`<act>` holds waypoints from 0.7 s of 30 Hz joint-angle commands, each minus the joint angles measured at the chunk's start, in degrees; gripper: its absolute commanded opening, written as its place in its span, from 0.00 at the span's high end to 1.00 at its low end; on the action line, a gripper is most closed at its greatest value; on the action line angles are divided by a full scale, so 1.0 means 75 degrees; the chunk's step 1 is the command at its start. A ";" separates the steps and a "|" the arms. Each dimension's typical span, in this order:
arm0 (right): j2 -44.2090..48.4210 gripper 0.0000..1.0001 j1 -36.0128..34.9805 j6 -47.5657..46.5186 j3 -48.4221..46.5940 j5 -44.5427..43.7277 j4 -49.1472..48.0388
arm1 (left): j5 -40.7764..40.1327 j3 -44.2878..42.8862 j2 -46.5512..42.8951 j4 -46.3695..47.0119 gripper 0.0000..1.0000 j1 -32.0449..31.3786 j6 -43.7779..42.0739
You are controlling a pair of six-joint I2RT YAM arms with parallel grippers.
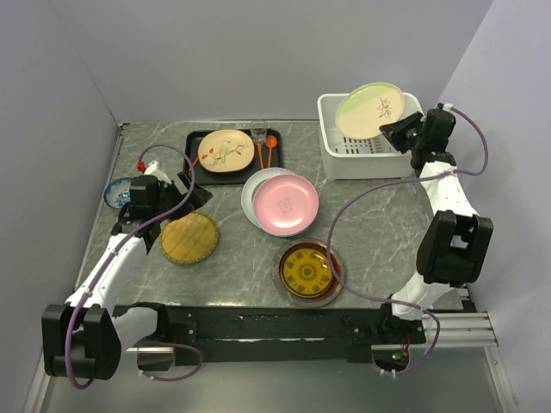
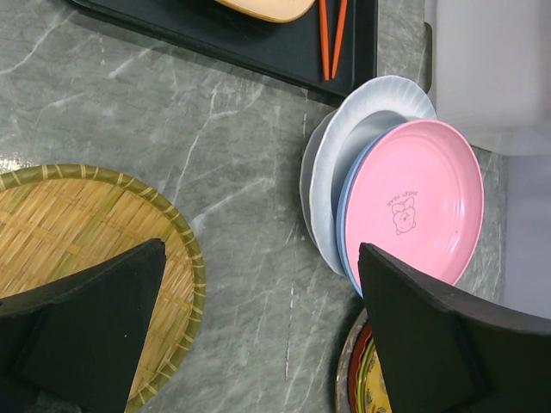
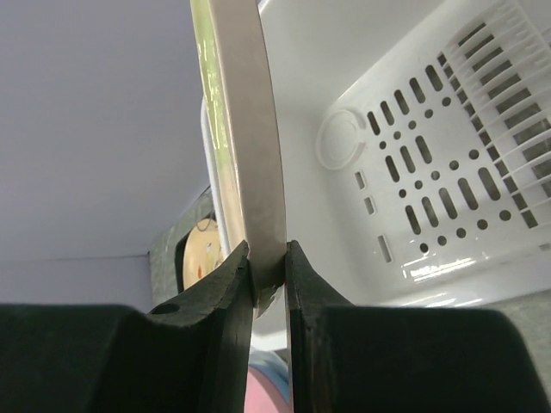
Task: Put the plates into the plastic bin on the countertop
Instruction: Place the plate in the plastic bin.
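My right gripper [image 1: 393, 130] [image 3: 269, 255] is shut on the rim of a lime-green and cream plate [image 1: 370, 110] [image 3: 250, 129], holding it on edge over the white plastic bin [image 1: 328, 138] [image 3: 448, 155]. On the countertop [image 1: 379, 224] a pink plate [image 1: 286, 204] [image 2: 413, 202] lies on a white plate [image 1: 255, 183] [image 2: 370, 107]. A gold-patterned dark red plate [image 1: 306, 272] lies nearer the front. A cream floral plate [image 1: 225, 151] rests on the black tray [image 1: 195, 138]. My left gripper [image 1: 194, 194] [image 2: 260, 249] hangs open and empty over bare countertop, between the woven plate [image 1: 189, 237] [image 2: 77, 232] and the pink plate.
A small blue-patterned bowl [image 1: 118, 192] sits at the far left. Orange utensils [image 1: 265, 151] lie on the tray's right side. Grey walls close in the back and both sides. The bin stands in the back right corner.
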State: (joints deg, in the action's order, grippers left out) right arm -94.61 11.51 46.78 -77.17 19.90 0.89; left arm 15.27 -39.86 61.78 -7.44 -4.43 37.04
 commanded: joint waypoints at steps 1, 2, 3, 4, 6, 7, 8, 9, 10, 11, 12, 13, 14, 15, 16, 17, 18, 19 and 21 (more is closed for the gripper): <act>0.0041 1.00 0.0059 -0.0050 -0.0902 -0.0098 -0.1255 | 0.0214 -0.0041 0.0060 0.0371 0.01 -0.0019 -0.0145; 0.0005 1.00 0.0059 -0.0027 -0.0937 -0.0110 -0.1266 | 0.0226 -0.0041 0.0071 0.0360 0.01 -0.0019 -0.0145; -0.0041 1.00 0.0059 -0.0027 -0.0973 -0.0110 -0.1266 | 0.0215 -0.0041 0.0071 0.0371 0.01 -0.0019 -0.0145; -0.0146 1.00 0.0059 -0.0050 -0.1019 -0.0110 -0.1243 | 0.0214 -0.0030 0.0071 0.0394 0.01 -0.0019 -0.0145; -0.0241 1.00 0.0048 -0.0039 -0.1137 -0.0076 -0.1196 | 0.0238 -0.0030 0.0130 0.0406 0.01 -0.0019 -0.0145; -0.0334 1.00 0.0048 -0.0039 -0.1183 -0.0087 -0.1161 | 0.0249 -0.0030 0.0142 0.0406 0.01 -0.0019 -0.0145; -0.0381 1.00 0.0036 -0.0074 -0.1288 -0.0075 -0.1115 | 0.0273 -0.0030 0.0153 0.0406 0.01 -0.0019 -0.0145; -0.0428 1.00 0.0048 -0.0086 -0.1347 -0.0075 -0.1021 | 0.0296 -0.0030 0.0177 0.0418 0.01 -0.0019 -0.0145; -0.0521 1.00 0.0036 -0.0144 -0.1406 -0.0075 -0.0986 | 0.0308 -0.0030 0.0177 0.0418 0.01 -0.0019 -0.0145; -0.0557 1.00 0.0036 -0.0144 -0.1476 -0.0075 -0.0939 | 0.0308 -0.0030 0.0177 0.0406 0.01 -0.0019 -0.0145; -0.0592 1.00 0.0036 -0.0179 -0.1488 -0.0087 -0.0915 | 0.0297 -0.0030 0.0165 0.0430 0.01 -0.0019 -0.0145; -0.0627 1.00 0.0036 -0.0179 -0.1512 -0.0099 -0.0892 | 0.0296 -0.0018 0.0165 0.0430 0.01 -0.0019 -0.0145; -0.0651 1.00 0.0036 -0.0191 -0.1512 -0.0110 -0.0903 | 0.0296 -0.0018 0.0165 0.0441 0.01 -0.0019 -0.0145; -0.0663 1.00 0.0036 -0.0191 -0.1512 -0.0122 -0.0903 | 0.0308 -0.0006 0.0165 0.0453 0.01 -0.0019 -0.0145; -0.0721 1.00 0.0024 -0.0214 -0.1535 -0.0111 -0.0892 | 0.0308 0.0005 0.0177 0.0442 0.01 -0.0019 -0.0145; -0.0745 1.00 0.0013 -0.0238 -0.1570 -0.0099 -0.0868 | 0.0308 0.0017 0.0212 0.0453 0.01 -0.0019 -0.0134; -0.0780 1.00 -0.0011 -0.0308 -0.1605 -0.0110 -0.0764 | 0.0320 0.0006 0.0235 0.0476 0.01 -0.0019 -0.0145; -0.0827 1.00 -0.0011 -0.0343 -0.1629 -0.0134 -0.0739 | 0.0355 -0.0006 0.0259 0.0465 0.01 -0.0019 -0.0145; -0.0850 1.00 -0.0023 -0.0355 -0.1618 -0.0146 -0.0751 | 0.0367 -0.0018 0.0294 0.0465 0.01 -0.0019 -0.0145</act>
State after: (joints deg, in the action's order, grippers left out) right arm -101.93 11.51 44.45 -83.57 18.06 3.62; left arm 16.71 -39.79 63.55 -6.55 -4.43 37.04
